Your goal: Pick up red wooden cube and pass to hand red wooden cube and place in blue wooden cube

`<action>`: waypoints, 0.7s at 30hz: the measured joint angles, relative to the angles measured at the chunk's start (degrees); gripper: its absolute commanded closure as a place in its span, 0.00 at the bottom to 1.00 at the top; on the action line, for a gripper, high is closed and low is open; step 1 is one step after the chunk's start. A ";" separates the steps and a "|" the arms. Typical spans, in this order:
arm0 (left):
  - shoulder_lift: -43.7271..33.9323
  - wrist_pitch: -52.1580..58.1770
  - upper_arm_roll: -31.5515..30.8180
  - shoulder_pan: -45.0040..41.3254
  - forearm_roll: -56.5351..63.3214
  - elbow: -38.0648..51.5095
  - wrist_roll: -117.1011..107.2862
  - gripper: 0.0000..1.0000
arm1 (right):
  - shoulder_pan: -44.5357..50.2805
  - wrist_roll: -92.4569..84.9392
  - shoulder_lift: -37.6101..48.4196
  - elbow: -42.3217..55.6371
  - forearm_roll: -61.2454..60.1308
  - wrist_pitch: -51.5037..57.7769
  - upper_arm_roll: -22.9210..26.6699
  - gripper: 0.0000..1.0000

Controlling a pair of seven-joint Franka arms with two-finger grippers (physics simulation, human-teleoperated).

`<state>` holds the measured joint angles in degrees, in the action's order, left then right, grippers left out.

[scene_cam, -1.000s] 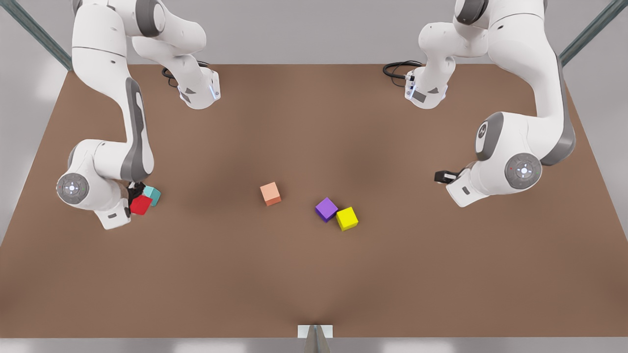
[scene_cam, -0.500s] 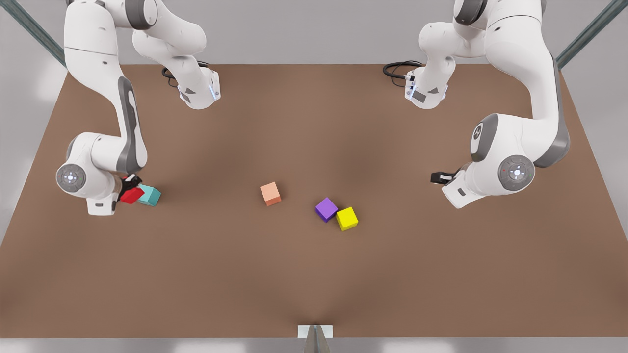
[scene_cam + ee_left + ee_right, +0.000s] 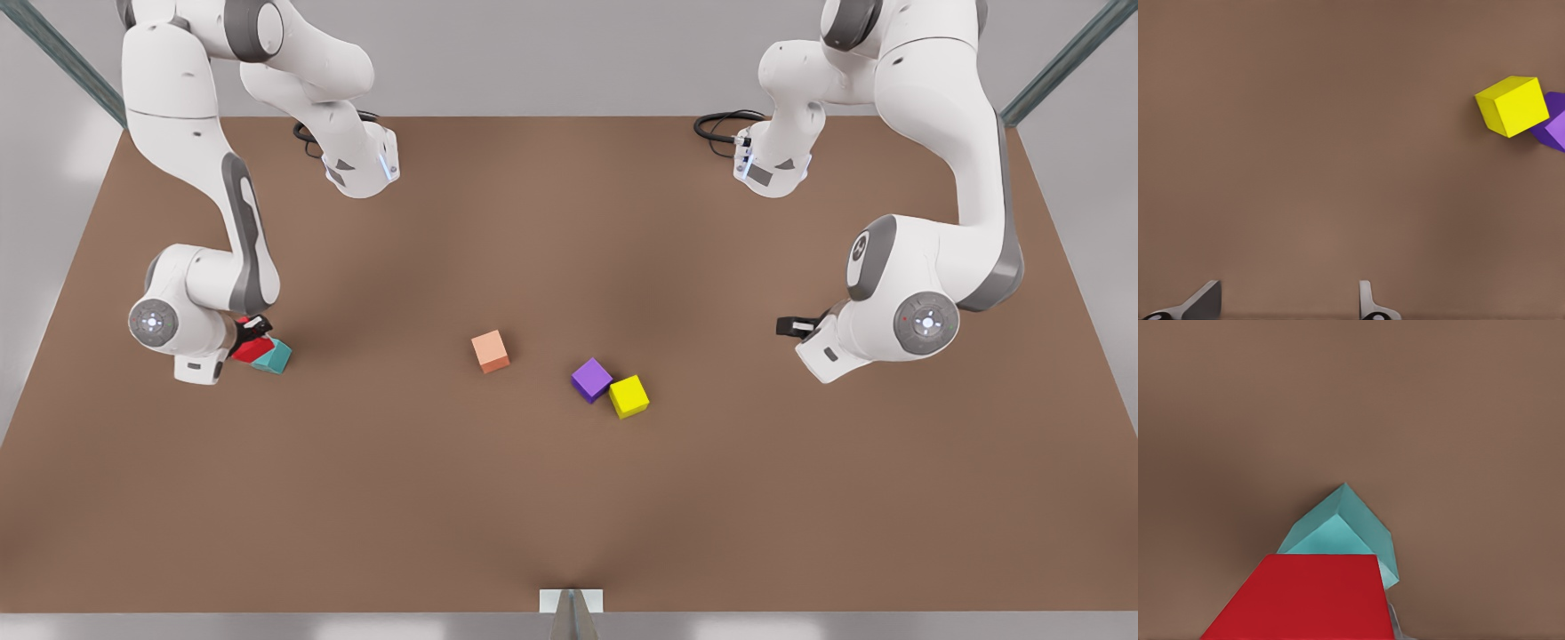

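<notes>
The right gripper (image 3: 250, 339), at the front view's left, was clamped on the red wooden cube (image 3: 251, 349), holding it just over the blue wooden cube (image 3: 275, 357) for placement. Since the earlier frames it had lowered the cube nearer. The left gripper (image 3: 789, 326) waited, fingers apart, near the yellow cube (image 3: 1512, 105).

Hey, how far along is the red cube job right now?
Pickup looks done: the right gripper, at the front view's left, is shut on the red wooden cube. In hand: the cube hangs tilted right over the blue wooden cube; whether they touch I cannot tell. Left: setting it down squarely and letting go. The left gripper waits open at the front view's right.
</notes>
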<state>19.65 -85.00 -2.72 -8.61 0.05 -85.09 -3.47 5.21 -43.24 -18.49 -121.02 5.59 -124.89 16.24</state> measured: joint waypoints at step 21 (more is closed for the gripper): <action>0.37 0.15 0.09 -0.52 -0.02 0.06 -0.70 0.00 | 0.53 4.12 -1.08 5.82 -0.56 2.94 -0.52 0.00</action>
<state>20.03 -84.85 -2.63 -9.14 0.03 -85.02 -4.16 5.74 -39.13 -19.57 -115.20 5.03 -121.95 15.72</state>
